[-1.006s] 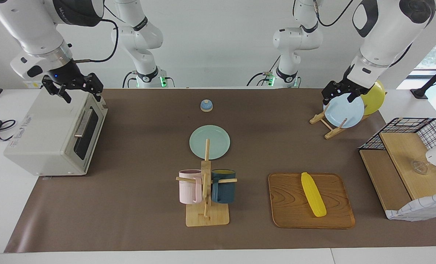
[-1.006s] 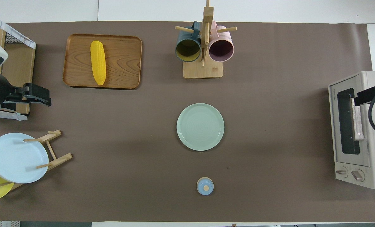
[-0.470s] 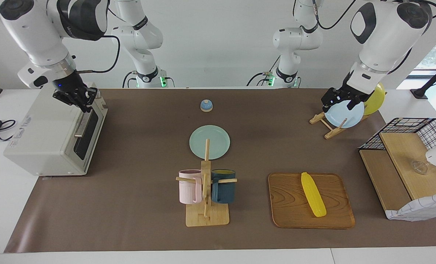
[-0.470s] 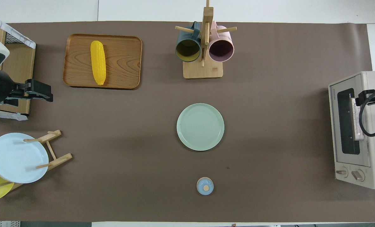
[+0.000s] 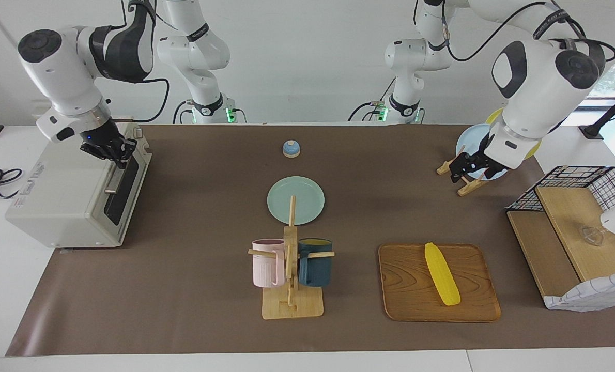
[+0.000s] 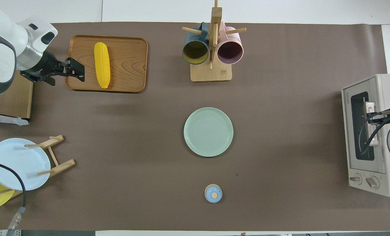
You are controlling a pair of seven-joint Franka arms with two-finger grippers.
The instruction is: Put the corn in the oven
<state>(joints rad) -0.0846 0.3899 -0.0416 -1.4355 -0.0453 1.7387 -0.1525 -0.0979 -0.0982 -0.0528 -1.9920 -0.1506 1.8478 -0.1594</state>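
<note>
The corn [image 5: 442, 274] lay on a wooden tray [image 5: 405, 289] toward the left arm's end of the tabletop [image 5: 194, 289], well apart from the oven [image 5: 75, 191] at the right arm's end. Between tray and oven stood a mug rack [image 5: 290, 274] with a pink mug [image 5: 267, 262] and a dark blue mug [image 5: 315, 262]; nearer the robots than the rack lay a green plate [image 5: 295, 200] and a small blue knob [image 5: 291, 149]. The right gripper [image 5: 116, 154] sat at the top of the oven's closed door by its bar handle [image 5: 115, 178], fingers together; whether they clamped the handle could not be told. The left gripper [image 6: 74, 69], fingers apart, hung in the air, seen from overhead at the tray's edge beside the corn. A plate stand [image 5: 467, 178] holding a light blue plate [image 6: 18, 164] stood nearer the robots than the tray.
</note>
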